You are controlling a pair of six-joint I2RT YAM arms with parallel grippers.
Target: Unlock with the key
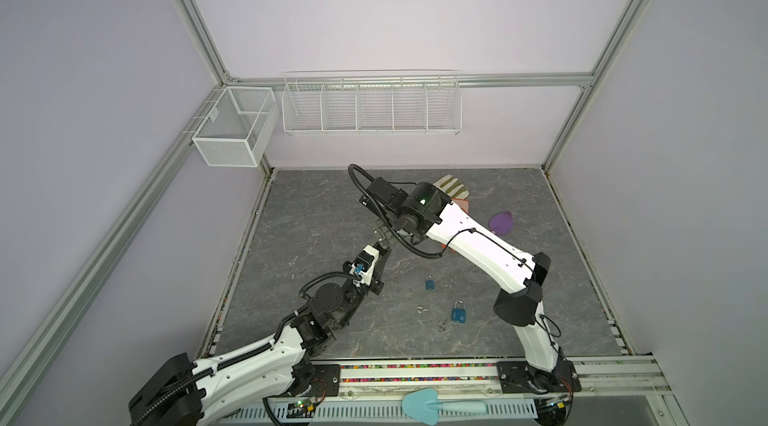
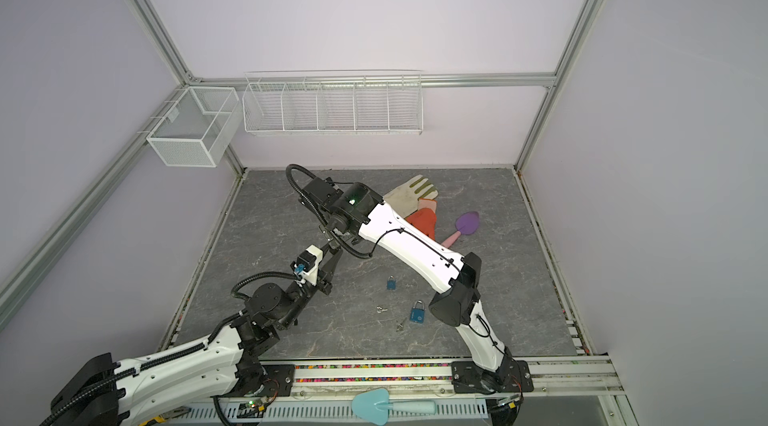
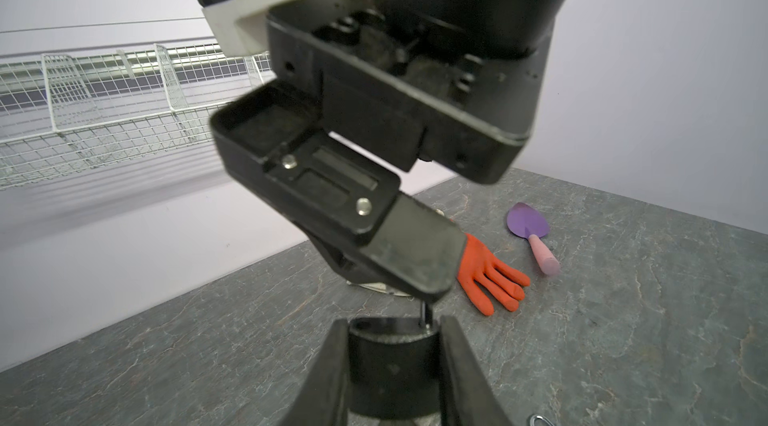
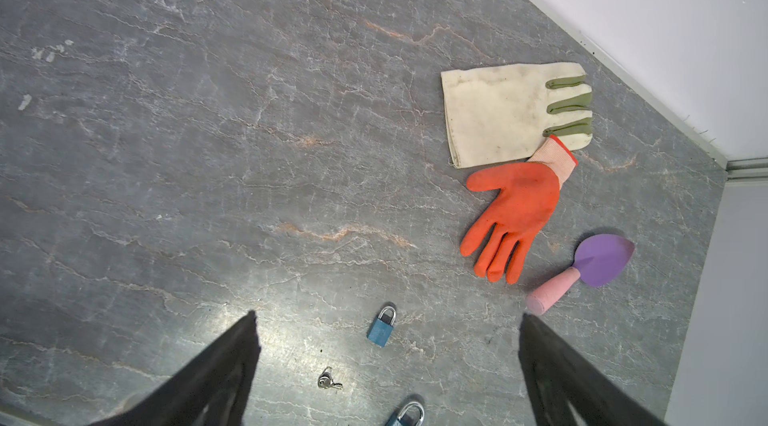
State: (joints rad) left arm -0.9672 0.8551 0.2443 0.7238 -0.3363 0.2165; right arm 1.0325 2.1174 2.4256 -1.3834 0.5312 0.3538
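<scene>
My left gripper (image 3: 395,322) is clamped on a black lock (image 3: 392,361), held off the table (image 1: 311,216), mid-scene. My right gripper (image 4: 388,317) is spread wide, empty, just above. A key (image 1: 422,309) lies nearer, beside two blue padlocks (image 1: 459,312).

Orange glove (image 4: 515,212) touches cream glove (image 4: 498,112), near purple trowel (image 4: 604,258).

The table (image 4: 208,112) looks like grey veined stone, smooth with a dull sheen. The padlocks (image 4: 378,334) have blue painted bodies and bright metal shackles; the keys (image 4: 326,381) are shiny metal. The orange glove (image 4: 515,208) is matt rubber (knit cuff), the cream glove (image 4: 494,112) soiled cloth. The trowel (image 4: 602,258) is matt plastic. The baskets (image 1: 370,108) are white coated wire. The black block (image 3: 392,366) looks matt.
</scene>
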